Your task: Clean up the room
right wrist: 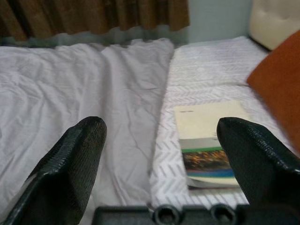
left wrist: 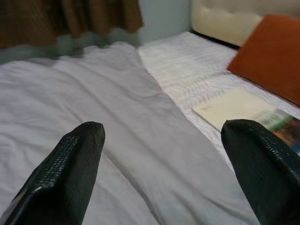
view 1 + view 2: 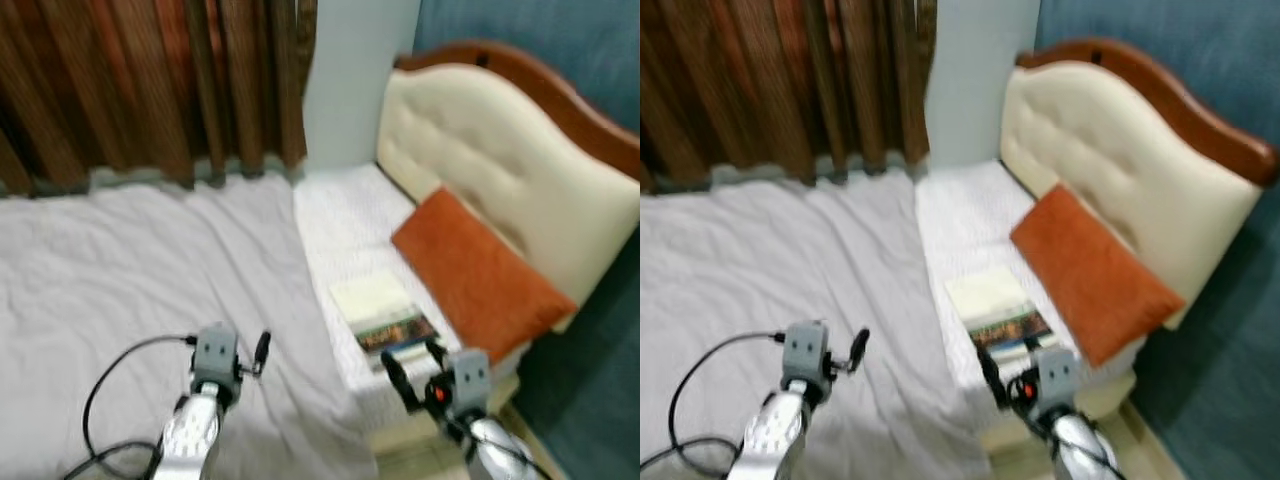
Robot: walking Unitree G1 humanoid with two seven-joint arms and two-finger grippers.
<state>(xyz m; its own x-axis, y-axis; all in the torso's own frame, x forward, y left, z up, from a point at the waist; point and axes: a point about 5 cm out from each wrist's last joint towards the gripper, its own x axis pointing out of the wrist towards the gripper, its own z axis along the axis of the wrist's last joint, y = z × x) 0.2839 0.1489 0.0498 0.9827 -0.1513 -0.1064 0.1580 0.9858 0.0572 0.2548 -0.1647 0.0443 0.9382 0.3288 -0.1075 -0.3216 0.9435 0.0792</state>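
**A:** On the bed, over at about 4 to 5 o'clock from the middle of the head camera shot, there's a book lying flat on the white patterned mattress cover. Cream top half, a green and dark picture band at the end nearer the robot. Just beside it, further toward 3 o'clock, an orange pillow leans against the padded cream headboard.

**B:** Where are the arms though?

**A:** Both low in frame. Left gripper is at roughly 7 o'clock, hovering over the wrinkled grey sheet, jaws spread apart, nothing between them. Its wrist cam shows the two black fingers wide apart with the sheet between them and the book off past one fingertip. A black cable loops off that arm.

**B:** And the right one?

**A:** Right gripper sits at about 5 o'clock, right at the near end of the book. Jaws released too. In its wrist cam the book lies between and ahead of the spread fingers; can't tell if anything is touching it.

**B:** Background?

**A:** Brown curtains across 10 to 12 o'clock, a pale wall strip next to them, and a blue-green wall behind the headboard's wooden rim.
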